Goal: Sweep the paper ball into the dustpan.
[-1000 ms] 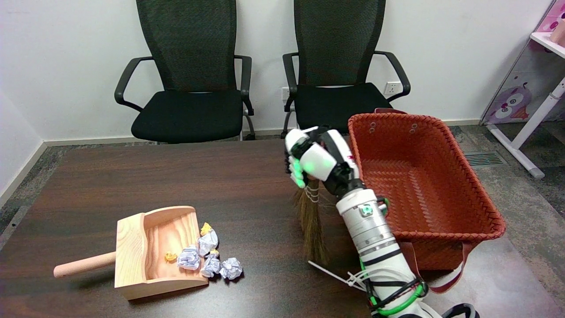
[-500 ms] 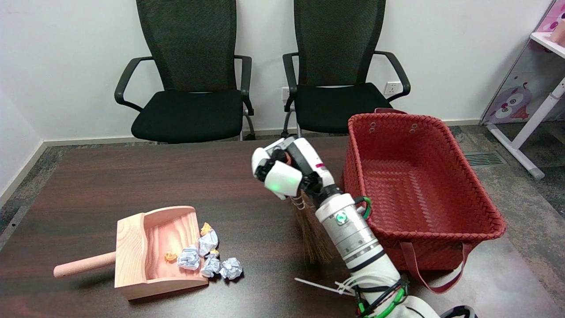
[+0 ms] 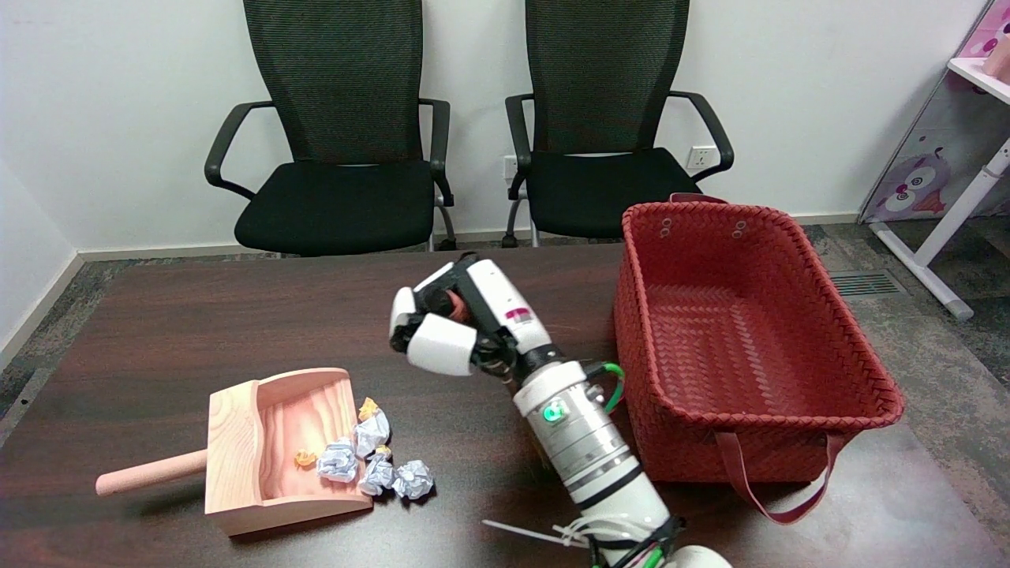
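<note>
A: Where were the paper balls [image 3: 377, 460]?
B: Clustered at the mouth of the wooden dustpan [image 3: 237, 454], on the near left of the dark worktop [image 3: 197, 331]. Some lay on its lip; one sat just right of it, on the worktop.
A: And the right hand [image 3: 454, 327]?
B: Above the middle of the worktop, well apart from the balls. Its fingers [image 3: 404, 312] were curled around something reddish-brown. I couldn't make out what it was.
A: Anything else?
B: A red woven basket [image 3: 757, 315] stood to the right, and two black chairs [image 3: 343, 130] at the far side.
</note>
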Robot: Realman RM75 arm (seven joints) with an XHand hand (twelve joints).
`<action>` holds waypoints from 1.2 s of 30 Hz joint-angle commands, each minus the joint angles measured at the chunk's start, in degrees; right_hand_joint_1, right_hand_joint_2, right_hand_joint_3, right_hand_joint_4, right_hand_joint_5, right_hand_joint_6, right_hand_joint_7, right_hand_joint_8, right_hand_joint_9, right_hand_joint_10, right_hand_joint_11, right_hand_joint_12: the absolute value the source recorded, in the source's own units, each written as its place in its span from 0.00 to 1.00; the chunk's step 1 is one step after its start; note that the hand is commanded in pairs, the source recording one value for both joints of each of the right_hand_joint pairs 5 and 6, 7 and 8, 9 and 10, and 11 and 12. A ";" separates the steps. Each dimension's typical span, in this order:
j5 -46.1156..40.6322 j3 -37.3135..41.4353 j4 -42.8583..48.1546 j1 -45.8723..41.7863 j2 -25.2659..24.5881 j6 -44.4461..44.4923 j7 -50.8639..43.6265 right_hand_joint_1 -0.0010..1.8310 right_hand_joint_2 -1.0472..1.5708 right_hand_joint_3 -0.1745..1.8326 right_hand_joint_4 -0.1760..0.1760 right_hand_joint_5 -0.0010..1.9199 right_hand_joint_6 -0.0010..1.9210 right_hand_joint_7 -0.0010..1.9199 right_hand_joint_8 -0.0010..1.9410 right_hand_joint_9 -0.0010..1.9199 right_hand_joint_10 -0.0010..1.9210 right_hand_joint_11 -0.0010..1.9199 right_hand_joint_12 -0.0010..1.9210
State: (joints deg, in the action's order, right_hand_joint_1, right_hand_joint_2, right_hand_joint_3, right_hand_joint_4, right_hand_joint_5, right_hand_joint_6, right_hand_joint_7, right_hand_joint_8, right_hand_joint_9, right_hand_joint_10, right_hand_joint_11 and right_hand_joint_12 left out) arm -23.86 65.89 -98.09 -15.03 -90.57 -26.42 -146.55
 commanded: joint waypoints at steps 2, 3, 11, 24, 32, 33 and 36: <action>10.50 -1.61 6.94 0.52 -10.83 2.25 -0.06 0.36 1.00 0.92 0.66 1.00 1.00 1.00 0.99 1.00 1.00 1.00 1.00; 10.82 -1.64 7.55 0.59 -11.39 2.25 -0.06 0.36 1.00 0.92 0.66 1.00 1.00 1.00 0.99 1.00 1.00 1.00 1.00; 10.83 -1.20 10.17 2.06 -13.38 1.79 -0.06 0.35 1.00 0.94 0.67 1.00 1.00 1.00 0.99 1.00 1.00 1.00 1.00; 12.79 -3.18 18.43 7.40 -17.91 -0.21 -0.06 0.34 0.99 0.96 0.67 1.00 1.00 1.00 0.99 1.00 1.00 1.00 1.00; 12.48 -3.06 23.88 8.43 -18.85 -2.97 -0.06 0.34 0.99 0.96 0.67 1.00 1.00 1.00 0.99 1.00 1.00 1.00 1.00; 12.60 -3.05 23.91 8.36 -18.93 -3.33 -0.06 0.34 0.99 0.95 0.67 1.00 1.00 1.00 0.99 1.00 1.00 1.00 1.00; 12.57 -2.96 24.06 8.11 -18.94 -4.36 -0.14 0.33 0.99 0.96 0.67 1.00 1.00 1.00 0.99 1.00 1.00 1.00 1.00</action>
State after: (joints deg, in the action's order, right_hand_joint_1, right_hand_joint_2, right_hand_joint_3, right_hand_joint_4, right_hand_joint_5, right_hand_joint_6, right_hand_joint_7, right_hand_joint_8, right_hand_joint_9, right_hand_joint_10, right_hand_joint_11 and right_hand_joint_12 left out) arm -12.41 63.28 -81.07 -9.19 -106.33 -26.98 -146.60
